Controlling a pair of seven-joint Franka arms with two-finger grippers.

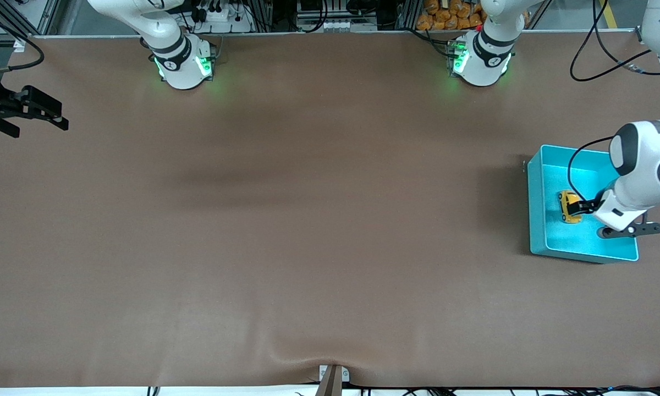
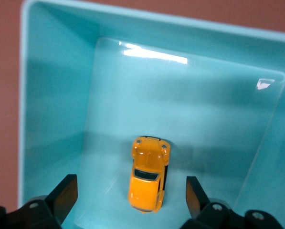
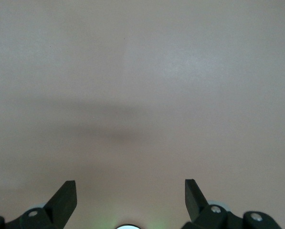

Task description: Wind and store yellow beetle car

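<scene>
Bench [image 1: 308, 220] under brown matting fills the front view, and the action sits at the right edge of the frame. There a turquoise rectangular plastic bin [image 1: 536, 203] rests toward the left arm's end of the bench, with the tiny yellow-orange beetle-shaped toy car [image 1: 568, 208] lying on its floor. The left gripper [image 1: 582, 207] is over the bin, above the car, its white wrist stretching off the right edge. Up at the upper left of the frame the right gripper [image 1: 58, 115] hangs over bare matting at the right arm's end, that arm waiting, jaws spread apart.

Now the left wrist view: the toy car [image 2: 148, 180] sits low in the centre of the frame on the glossy bin [image 2: 56, 95] floor, dark windscreen showing. The left gripper [image 2: 131, 193] has its jaws released, one black finger [image 2: 66, 193] on each side of the car with clear turquoise between finger and bodywork, so nothing is gripped.

On to the right wrist view: the right gripper [image 3: 131, 195] shows two black fingers [image 3: 66, 195] wide apart at the bottom of the frame, over plain bench [image 3: 142, 86].
</scene>
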